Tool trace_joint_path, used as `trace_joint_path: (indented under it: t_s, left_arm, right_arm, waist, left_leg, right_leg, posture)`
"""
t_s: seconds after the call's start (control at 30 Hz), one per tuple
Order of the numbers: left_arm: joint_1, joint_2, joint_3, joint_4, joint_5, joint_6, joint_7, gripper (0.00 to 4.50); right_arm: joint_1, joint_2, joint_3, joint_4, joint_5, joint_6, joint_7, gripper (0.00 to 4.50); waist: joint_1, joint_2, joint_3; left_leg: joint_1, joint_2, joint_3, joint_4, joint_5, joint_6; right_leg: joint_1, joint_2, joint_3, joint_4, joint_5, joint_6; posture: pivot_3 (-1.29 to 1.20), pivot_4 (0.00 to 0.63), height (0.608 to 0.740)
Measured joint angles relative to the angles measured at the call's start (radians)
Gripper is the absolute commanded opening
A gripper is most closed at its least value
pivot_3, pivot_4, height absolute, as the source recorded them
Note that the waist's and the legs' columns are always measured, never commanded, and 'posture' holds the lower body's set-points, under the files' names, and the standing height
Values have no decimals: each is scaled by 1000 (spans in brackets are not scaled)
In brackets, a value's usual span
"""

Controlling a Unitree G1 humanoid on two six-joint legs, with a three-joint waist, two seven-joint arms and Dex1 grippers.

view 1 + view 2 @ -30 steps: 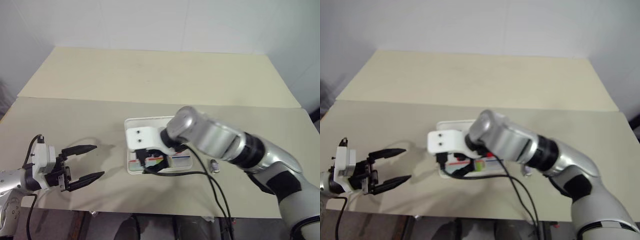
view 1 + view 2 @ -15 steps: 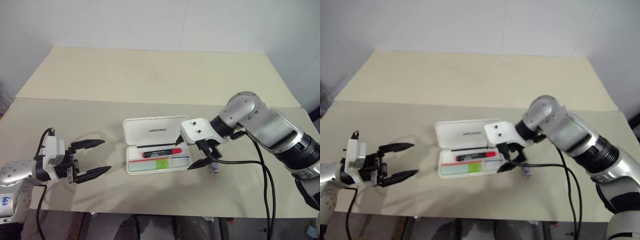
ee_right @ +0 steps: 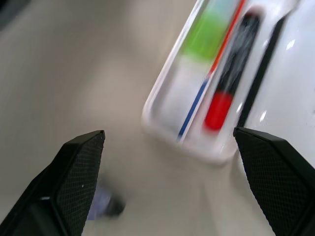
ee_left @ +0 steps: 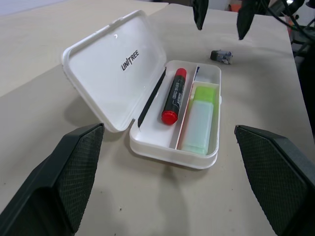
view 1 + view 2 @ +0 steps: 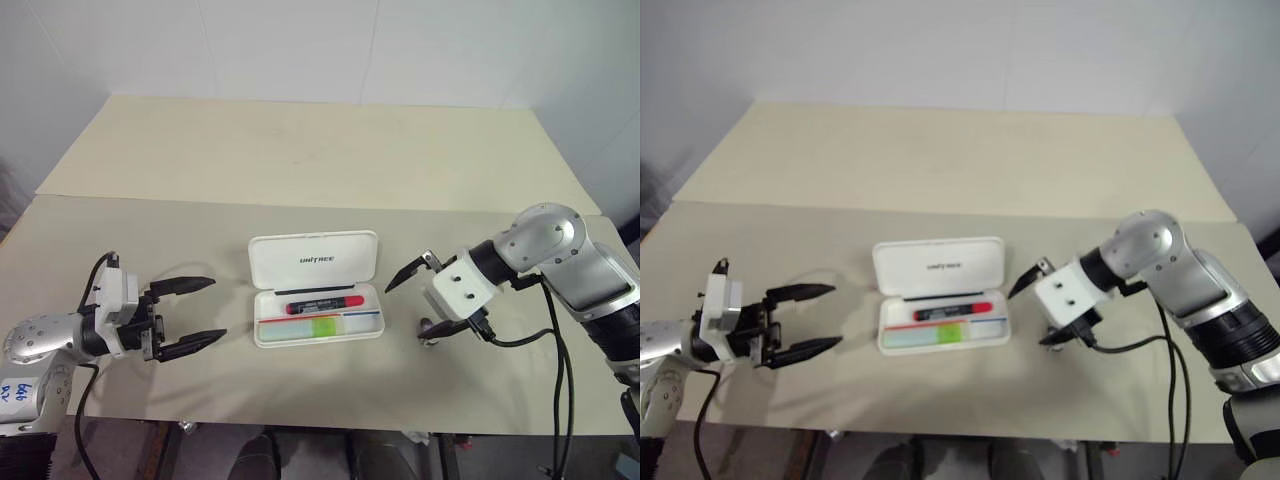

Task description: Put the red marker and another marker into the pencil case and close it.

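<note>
Swinging away rightward, my right gripper [image 5: 432,300] now hangs wide-open and empty beside the open pencil case [image 5: 316,262], as does my left gripper [image 5: 188,315]. Red marker [image 5: 322,305] and flat green item [image 5: 322,326] lie inside; the stiff, light lid should push down at its far edge.

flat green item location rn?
In the left eye view the flat green item lies inside the open pencil case at table centre, in the tray's front compartment, next to the red marker.
</note>
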State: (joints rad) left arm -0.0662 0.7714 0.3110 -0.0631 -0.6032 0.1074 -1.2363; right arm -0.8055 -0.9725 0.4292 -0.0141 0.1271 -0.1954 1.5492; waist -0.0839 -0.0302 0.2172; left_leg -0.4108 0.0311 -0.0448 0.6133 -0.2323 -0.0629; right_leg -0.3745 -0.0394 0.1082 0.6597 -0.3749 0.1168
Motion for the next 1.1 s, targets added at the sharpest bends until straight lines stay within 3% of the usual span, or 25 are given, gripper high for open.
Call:
trace_joint_path:
  t_s: [0.2, 0.4, 0.63, 1.1]
  left_arm:
    - [1, -7, -2, 0, 4, 0, 0, 4500]
    - [-3, -7, -3, 8, 10, -1, -1, 4500]
    - [-32, -11, -16, 36, 19, -9, -2, 4500]
    - [-15, -12, -16, 32, 19, -12, 4, 4500]
  right_arm:
    - [1, 34, -4, 27, 28, 41, -1, 4437]
    - [36, -73, 30, 119, -85, -211, 5, 4437]
    - [35, -88, 87, 160, -154, -419, 7, 4437]
    - [31, -73, 152, 121, -234, -551, 8, 4437]
  waist:
    - [2, 0, 0]
    - [16, 0, 0]
    - [4, 0, 0]
    - [2, -1, 0]
  left_leg:
    - [1, 1, -1, 0, 0, 0]
    - [1, -1, 0, 1, 0, 1]
    - [2, 0, 0, 1, 1, 0]
    - [6, 0, 0, 1, 1, 0]
  right_leg:
    - [0, 0, 0, 1, 0, 0]
    - [1, -2, 0, 0, 0, 0]
    - [1, 0, 1, 2, 0, 0]
    - [5, 0, 1, 3, 0, 0]
  posture:
    - [0, 150, 740]
    - [0, 150, 740]
    - [0, 150, 740]
    - [0, 150, 740]
